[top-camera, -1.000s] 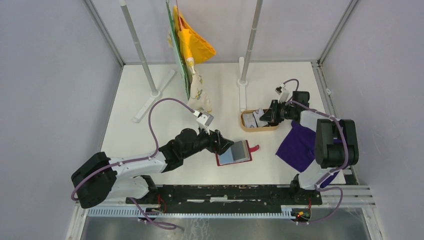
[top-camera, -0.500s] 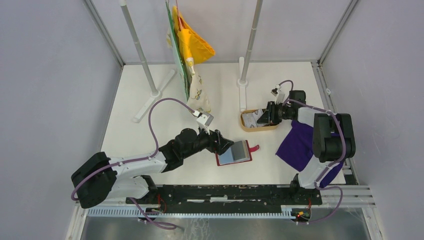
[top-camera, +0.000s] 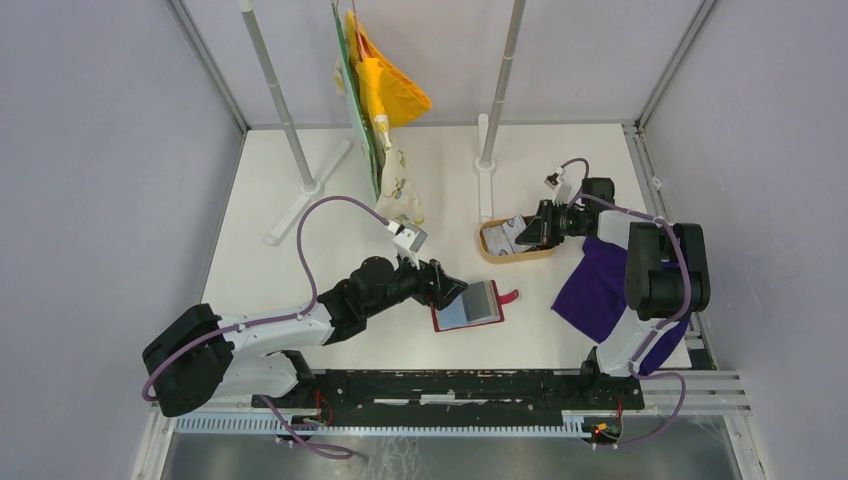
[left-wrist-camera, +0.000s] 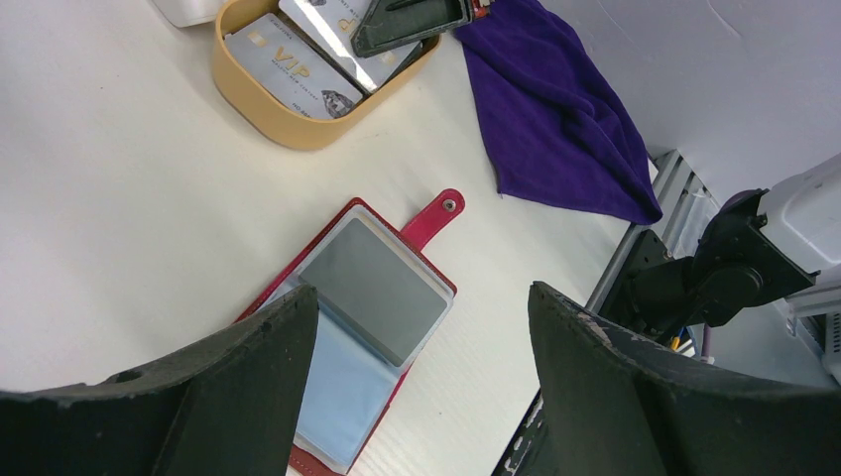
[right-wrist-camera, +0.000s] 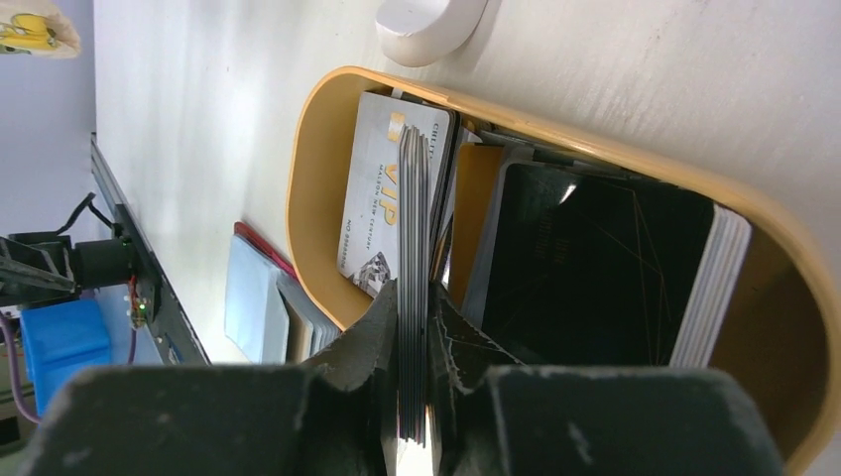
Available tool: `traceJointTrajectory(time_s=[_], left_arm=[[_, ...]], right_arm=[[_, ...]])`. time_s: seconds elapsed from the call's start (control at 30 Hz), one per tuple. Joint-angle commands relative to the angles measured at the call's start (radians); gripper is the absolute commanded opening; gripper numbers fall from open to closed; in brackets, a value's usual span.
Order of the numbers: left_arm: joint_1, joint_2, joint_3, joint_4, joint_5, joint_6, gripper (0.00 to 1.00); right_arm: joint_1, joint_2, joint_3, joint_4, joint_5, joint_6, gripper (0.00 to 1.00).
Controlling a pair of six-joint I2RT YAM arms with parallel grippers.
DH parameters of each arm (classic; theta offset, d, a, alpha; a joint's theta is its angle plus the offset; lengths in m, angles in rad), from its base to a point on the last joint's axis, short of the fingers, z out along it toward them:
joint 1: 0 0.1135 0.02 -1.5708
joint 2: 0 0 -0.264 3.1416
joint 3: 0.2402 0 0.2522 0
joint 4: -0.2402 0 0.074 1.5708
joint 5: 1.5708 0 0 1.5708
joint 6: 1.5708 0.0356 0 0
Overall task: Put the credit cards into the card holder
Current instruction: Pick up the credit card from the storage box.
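The right fingers (top-camera: 530, 232) were down in the wooden tray (left-wrist-camera: 268, 117), pinched almost shut on the credit cards (right-wrist-camera: 415, 198). Going by the layered edges in the wrist view, it looked like a thin stack standing on edge rather than a single card. More cards lay flat in the tray, a pale VIP one on one side and a black one topping a pile on the other.

The card holder (left-wrist-camera: 372, 293) lay open on the surface (top-camera: 255, 280), close to the tray, with its snap tab sticking out toward the purple cloth (left-wrist-camera: 555, 109). The left fingers (top-camera: 447, 285) were spread wide with nothing in them, hovering well above the holder.

The step in hand looked like the pick. Honestly, the tricky bit would probably be that bundle, since a slot likely wouldn't take several cards at once. A straight, slow lift clear of the tray wall seemed wise, then checking whether extras dropped off. For the insert, the left fingers could pin the holder down so it didn't skid.
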Motion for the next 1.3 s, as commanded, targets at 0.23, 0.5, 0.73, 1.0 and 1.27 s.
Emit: traceJointTrajectory(time_s=[0.23, 0.5, 0.73, 1.0, 1.27], left_arm=[[0.004, -0.015, 0.019, 0.03, 0.01, -0.013, 0.83], [0.004, -0.013, 0.023, 0.03, 0.013, -0.01, 0.83], [0.003, -0.016, 0.02, 0.029, 0.012, -0.01, 0.83], [0.003, -0.028, 0.011, 0.031, 0.01, -0.011, 0.83], [0.004, -0.039, 0.008, 0.031, 0.008, -0.016, 0.83]], right_arm=[[-0.04, -0.023, -0.004, 0.078, -0.132, 0.056, 0.26], [-0.055, -0.025, -0.007, 0.084, -0.148, 0.064, 0.28], [-0.086, -0.045, -0.015, 0.083, -0.146, 0.062, 0.29], [-0.092, -0.06, -0.007, 0.035, -0.048, 0.017, 0.1], [-0.1, -0.106, -0.017, 0.043, -0.045, 0.012, 0.0]])
